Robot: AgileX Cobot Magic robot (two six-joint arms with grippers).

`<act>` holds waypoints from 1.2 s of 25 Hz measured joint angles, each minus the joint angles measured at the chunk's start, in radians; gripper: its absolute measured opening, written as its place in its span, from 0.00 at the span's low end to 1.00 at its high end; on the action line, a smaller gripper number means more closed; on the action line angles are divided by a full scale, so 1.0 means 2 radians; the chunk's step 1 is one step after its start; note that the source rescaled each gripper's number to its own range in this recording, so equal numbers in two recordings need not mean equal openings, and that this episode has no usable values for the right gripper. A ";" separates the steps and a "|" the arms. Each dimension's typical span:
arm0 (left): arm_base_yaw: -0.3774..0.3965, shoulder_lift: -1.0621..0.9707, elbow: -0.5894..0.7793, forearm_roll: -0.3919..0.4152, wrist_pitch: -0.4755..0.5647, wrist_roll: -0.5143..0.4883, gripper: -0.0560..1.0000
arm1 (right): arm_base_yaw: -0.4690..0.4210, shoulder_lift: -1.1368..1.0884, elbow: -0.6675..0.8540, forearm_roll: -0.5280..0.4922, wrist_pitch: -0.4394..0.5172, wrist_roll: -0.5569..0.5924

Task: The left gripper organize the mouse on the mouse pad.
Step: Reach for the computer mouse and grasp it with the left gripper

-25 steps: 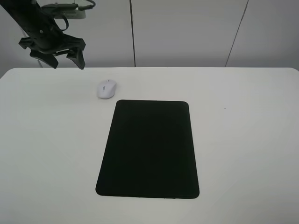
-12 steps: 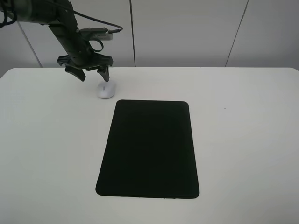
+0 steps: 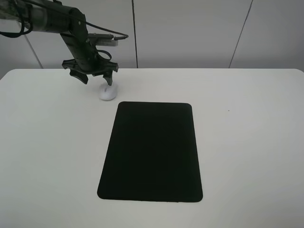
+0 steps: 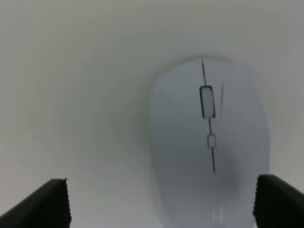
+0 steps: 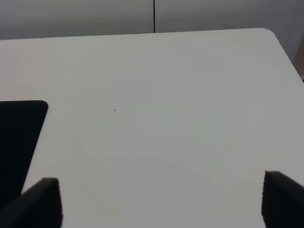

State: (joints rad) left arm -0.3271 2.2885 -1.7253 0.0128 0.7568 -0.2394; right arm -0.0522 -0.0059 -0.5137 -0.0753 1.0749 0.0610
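Left gripper point(image 3: 98, 80) hangs at the far left of the scene with its black fingers spread wide and nothing clamped between them. It sits right over the mouse, one fingertip point(image 3: 110, 81) above the mouse's far end, the other out to the left over bare table. Whether that fingertip touches the mouse cannot be told.

Under everything is the white table point(image 3: 247, 118), which fills most of the high view, with pale wall panels point(image 3: 190, 33) behind its far edge.

On the middle of the table lies the mouse pad point(image 3: 151, 152), a flat black rectangle with rounded corners, its long sides running near to far.

Off the pad, just beyond its far-left corner and apart from it by a thin strip of white, rests the mouse point(image 3: 108, 91). The left wrist view shows it blurred and close, with its grey wheel and centre strip, between the two fingertips.

Right gripper point(image 5: 161, 204) shows only in its own wrist view, fingers wide apart over bare table to the right of the pad

A tiny dark speck point(image 3: 228, 111) marks the table right of the pad
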 joint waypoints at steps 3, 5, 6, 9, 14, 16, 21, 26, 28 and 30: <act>-0.001 0.006 0.000 -0.009 -0.018 0.000 1.00 | 0.000 0.000 0.000 0.000 0.000 0.000; -0.003 0.014 0.000 -0.013 -0.022 0.001 1.00 | 0.000 0.000 0.000 0.000 0.000 0.000; -0.006 0.017 0.000 -0.014 -0.023 0.002 1.00 | 0.000 0.000 0.000 0.000 0.000 0.000; -0.011 0.025 0.000 -0.021 -0.028 0.005 1.00 | 0.000 0.000 0.000 0.000 0.000 0.000; -0.017 0.032 0.000 -0.022 -0.040 0.006 1.00 | 0.000 0.000 0.000 0.000 0.000 0.000; -0.017 0.032 0.000 -0.022 -0.046 0.005 1.00 | 0.000 0.000 0.000 0.000 0.000 0.000; -0.017 0.034 0.000 -0.021 -0.050 0.005 1.00 | 0.000 0.000 0.000 0.000 0.000 0.000; -0.017 0.048 0.000 -0.019 -0.049 0.005 1.00 | 0.000 0.000 0.000 0.000 0.000 0.000; -0.017 0.049 0.000 -0.017 -0.049 0.005 1.00 | 0.000 0.000 0.000 0.000 0.000 0.000; -0.017 0.049 0.000 -0.017 -0.050 0.004 1.00 | 0.000 0.000 0.000 0.000 0.000 0.000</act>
State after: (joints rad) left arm -0.3616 2.3873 -1.7262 -0.0204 0.6577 -0.2305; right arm -0.0522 -0.0059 -0.5137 -0.0753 1.0749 0.0610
